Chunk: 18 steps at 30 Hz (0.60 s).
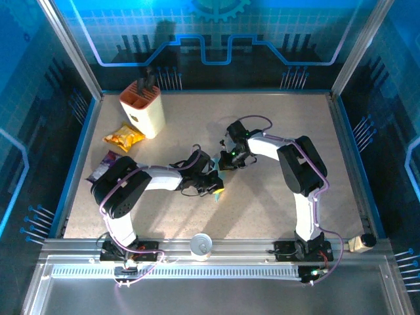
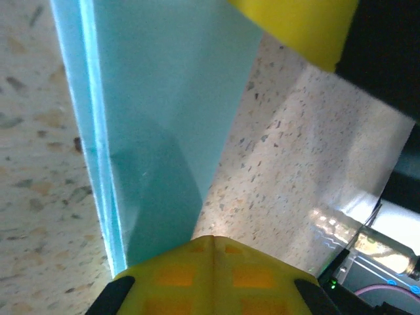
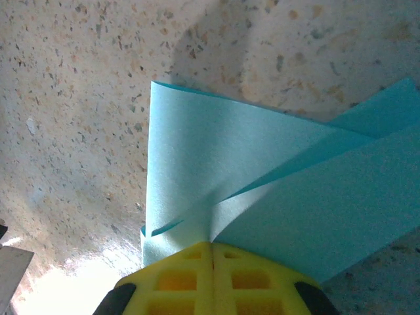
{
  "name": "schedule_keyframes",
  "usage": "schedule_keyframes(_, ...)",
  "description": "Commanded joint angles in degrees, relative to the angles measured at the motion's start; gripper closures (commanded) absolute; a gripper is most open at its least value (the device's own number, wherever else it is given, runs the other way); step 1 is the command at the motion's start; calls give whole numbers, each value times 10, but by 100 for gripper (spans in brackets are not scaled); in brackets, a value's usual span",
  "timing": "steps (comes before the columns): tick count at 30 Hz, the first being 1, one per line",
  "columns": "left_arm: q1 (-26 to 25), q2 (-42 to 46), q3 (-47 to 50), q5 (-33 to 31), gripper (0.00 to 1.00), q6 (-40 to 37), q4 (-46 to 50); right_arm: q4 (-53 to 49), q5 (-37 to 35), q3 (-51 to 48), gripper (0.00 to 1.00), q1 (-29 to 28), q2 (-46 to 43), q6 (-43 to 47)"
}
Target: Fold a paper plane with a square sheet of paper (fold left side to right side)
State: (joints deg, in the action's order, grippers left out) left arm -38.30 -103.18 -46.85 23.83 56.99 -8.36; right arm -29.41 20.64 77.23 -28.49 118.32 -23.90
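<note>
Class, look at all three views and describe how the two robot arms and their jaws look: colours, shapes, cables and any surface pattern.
The left arm and the right arm both have white tube-like links joined by bulky black joint housings. A thin lilac cable loops along each arm down to its black base. The jaws are bright yellow, moulded with a grid of square recesses, with black parts at their outer edges.

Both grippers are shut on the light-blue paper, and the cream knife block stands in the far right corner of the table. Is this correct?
Not quite. The cream knife block stands in the far left corner, not the far right, as the top external view shows. The rest is correct: the left gripper and the right gripper are both shut on the light-blue paper.
</note>
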Motion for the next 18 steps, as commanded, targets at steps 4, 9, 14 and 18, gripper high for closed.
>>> schedule_keyframes(4,-2,-3,-9,4,100,-24,45,-67,-133,-23,100,-5,68,18)
schedule_keyframes(9,-2,8,0,8,100,-36,64,-76,-146,-18,100,-5,71,22)
schedule_keyframes(14,-2,22,11,12,100,-50,87,-84,-155,-12,100,-6,74,26)
schedule_keyframes(18,-2,35,24,17,100,-58,97,-87,-158,-11,100,-7,76,26)
